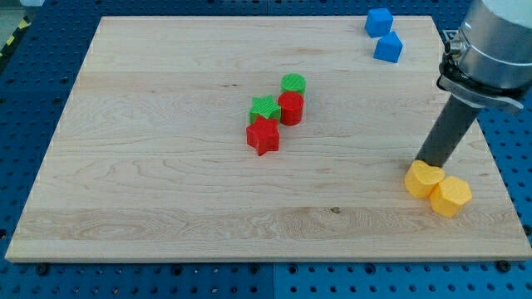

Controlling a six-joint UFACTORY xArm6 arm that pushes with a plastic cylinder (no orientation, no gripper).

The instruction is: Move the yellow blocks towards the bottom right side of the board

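Two yellow blocks sit touching near the board's right edge, low in the view: a yellow heart-like block [423, 179] and a yellow hexagonal block [450, 196] to its lower right. My dark rod comes down from the view's upper right, and my tip [421, 161] rests at the top edge of the heart-like yellow block, touching or almost touching it.
A cluster sits mid-board: a green cylinder [293, 84], a red cylinder [291, 108], a green star [264, 109] and a red star [263, 135]. Two blue blocks [378, 21] [388, 47] lie at the top right. The wooden board [166, 208] lies on a blue table.
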